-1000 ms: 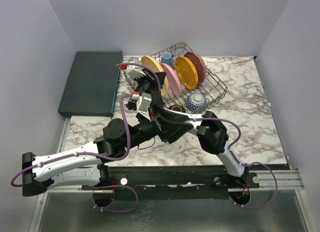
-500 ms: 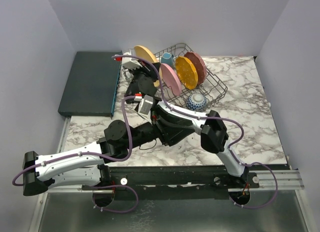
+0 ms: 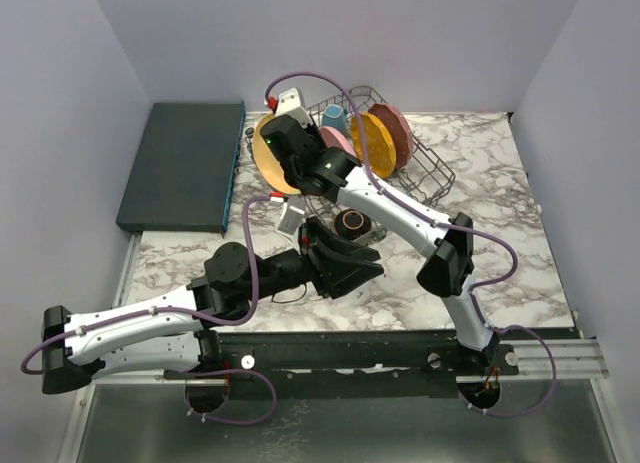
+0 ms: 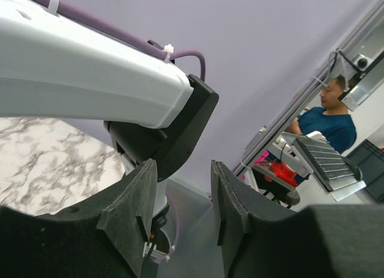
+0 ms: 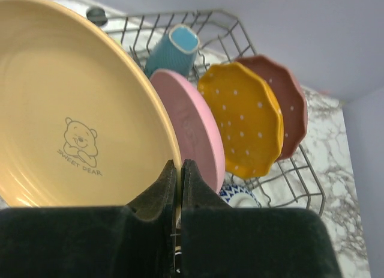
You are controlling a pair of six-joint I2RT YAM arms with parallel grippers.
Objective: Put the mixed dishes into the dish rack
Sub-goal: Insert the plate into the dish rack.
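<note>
My right gripper is shut on the rim of a tan plate with a bear drawing, held on edge at the left end of the grey wire dish rack. In the top view the gripper holds the plate above the rack's left corner. A pink plate, an orange dotted plate, a dark red plate and a blue mug stand in the rack. A small brown bowl sits in the rack's near corner. My left gripper is open and empty near it.
A flat dark teal slab lies left of the rack. A blue-white bowl sits by the rack's near side. The right arm stretches diagonally over the marble table. The left wrist view shows its fingers under the right arm.
The right arm has turned the tan plate and brought it a little lower, still at the rack's left end. The brown bowl is now uncovered.
</note>
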